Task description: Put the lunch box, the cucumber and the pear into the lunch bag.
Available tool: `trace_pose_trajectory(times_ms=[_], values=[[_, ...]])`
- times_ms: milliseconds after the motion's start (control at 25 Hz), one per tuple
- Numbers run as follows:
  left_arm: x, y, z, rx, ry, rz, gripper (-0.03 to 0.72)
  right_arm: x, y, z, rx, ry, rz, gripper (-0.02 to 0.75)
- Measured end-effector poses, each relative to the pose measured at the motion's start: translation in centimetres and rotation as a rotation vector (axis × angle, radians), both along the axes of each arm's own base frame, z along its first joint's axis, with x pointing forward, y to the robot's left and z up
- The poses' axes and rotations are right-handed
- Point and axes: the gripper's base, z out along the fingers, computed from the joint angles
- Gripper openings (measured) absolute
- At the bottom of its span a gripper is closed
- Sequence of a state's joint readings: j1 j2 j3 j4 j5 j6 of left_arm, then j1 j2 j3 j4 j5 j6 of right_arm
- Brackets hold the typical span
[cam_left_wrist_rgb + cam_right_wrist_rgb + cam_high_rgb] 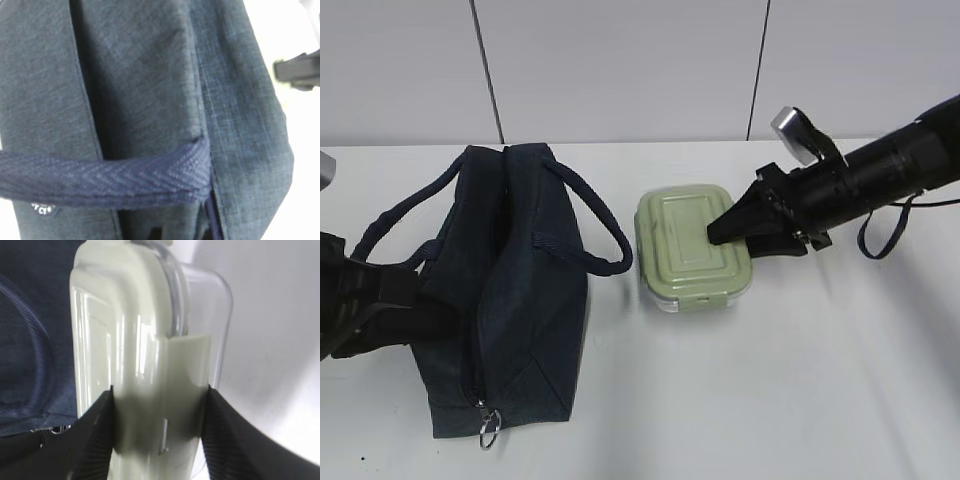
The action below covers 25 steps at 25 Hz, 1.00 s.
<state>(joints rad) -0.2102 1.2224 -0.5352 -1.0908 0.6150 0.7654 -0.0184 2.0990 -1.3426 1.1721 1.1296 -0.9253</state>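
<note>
White tabletop [820, 400] carries the lunch bag [510, 330] at left, its opening's edge pinched by the left claw [380, 300]. Beside it, the right claw [157, 435] clamps the lunch box [690, 250] at its right end.

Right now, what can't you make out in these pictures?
- Left pincer: exterior view, cut off by the left edge; unseen in its wrist view, which the lunch bag fills.
- Lunch box contents: hidden by its lid.
- Cucumber and pear: in no view.
</note>
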Motion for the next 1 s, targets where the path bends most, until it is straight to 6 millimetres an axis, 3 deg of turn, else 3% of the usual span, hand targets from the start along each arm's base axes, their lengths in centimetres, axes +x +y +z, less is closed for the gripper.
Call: trace_pose_trajectory(times_ms=[360,480,720,1000], values=[[0.0,0.0,0.0,0.0,0.0,0.0,-0.019,1.2,0.3,8.5,0.054,-0.165,-0.043,0.379],[0.0,0.0,0.0,0.0,0.0,-0.001,-0.019,1.3,1.6,10.8,0.119,-0.21,-0.045,0.379],[0.0,0.0,0.0,0.0,0.001,-0.001,-0.019,0.4,6.9,13.4,0.22,-0.255,0.051,0.379],[0.0,0.0,0.0,0.0,0.001,-0.001,-0.019,-2.3,13.4,14.0,0.265,-0.247,0.208,0.379]])
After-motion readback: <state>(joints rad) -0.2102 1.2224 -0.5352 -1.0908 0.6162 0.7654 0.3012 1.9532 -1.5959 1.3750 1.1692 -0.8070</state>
